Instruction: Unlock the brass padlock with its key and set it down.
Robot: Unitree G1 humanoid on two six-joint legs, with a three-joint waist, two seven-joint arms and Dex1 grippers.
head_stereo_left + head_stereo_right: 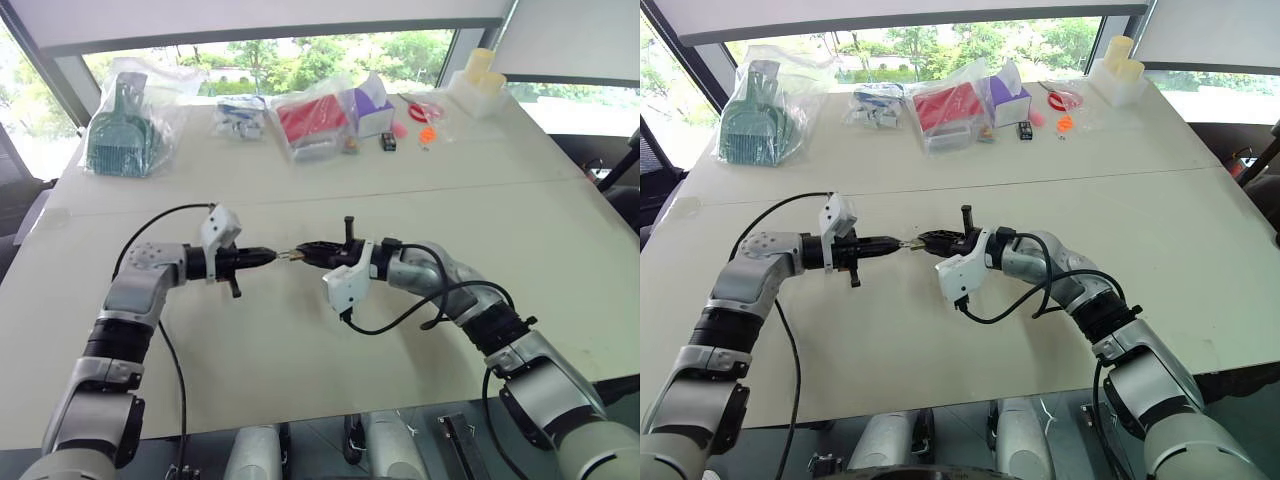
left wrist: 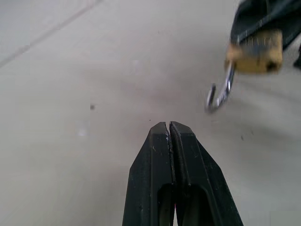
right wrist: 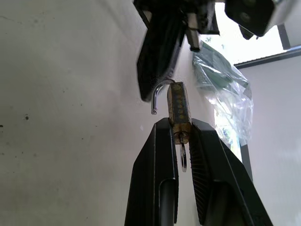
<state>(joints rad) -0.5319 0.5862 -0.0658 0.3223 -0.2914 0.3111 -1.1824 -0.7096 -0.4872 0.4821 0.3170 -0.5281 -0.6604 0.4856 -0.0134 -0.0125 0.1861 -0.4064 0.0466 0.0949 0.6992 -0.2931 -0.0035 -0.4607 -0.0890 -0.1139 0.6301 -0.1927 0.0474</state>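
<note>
Right end effector [image 3: 181,136] pinched padlock [image 3: 179,114] body mid-air over bench [image 1: 300,350], key [image 3: 182,157] seated in underside. Shackle [image 2: 221,94] swung free, judged unlocked. Left end effector [image 2: 169,128] pressed together, empty, just beside shackle. Grip on body left shackle clear; set-down pending.

My arms are silver-grey shells with black joint bands at elbow and forearm. A white, angular camera housing sits on each wrist, and a loose black cable loops from each one back along the arm. The jaws are matte black, tapered, and seem ridged on the inner faces, from what I can make out.
</note>
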